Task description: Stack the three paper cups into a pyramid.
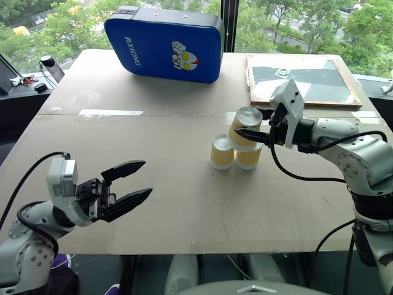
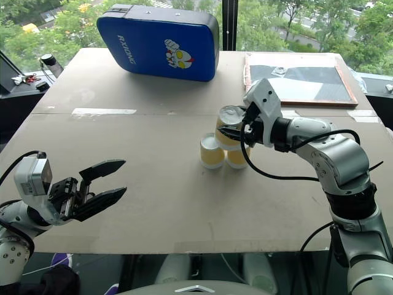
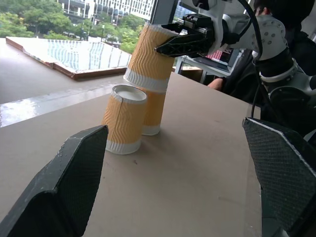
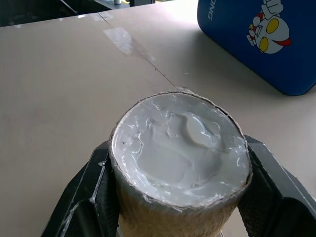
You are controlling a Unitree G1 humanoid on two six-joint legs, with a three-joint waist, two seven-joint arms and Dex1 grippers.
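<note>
Capping step: right gripper point(image 1: 253, 134) is clamping the third cup point(image 1: 245, 127), tilted, over two base cups point(image 1: 235, 155) mid-table; left gripper point(image 1: 126, 187) is hanging open. Next: level, lower, release.

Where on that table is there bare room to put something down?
Bare board lies between the open left gripper and the paper cups, and between the blue pad and the cups. It is crowded where the right gripper holds the top cup.

Bright, soft daylight; perhaps slight blur.
</note>
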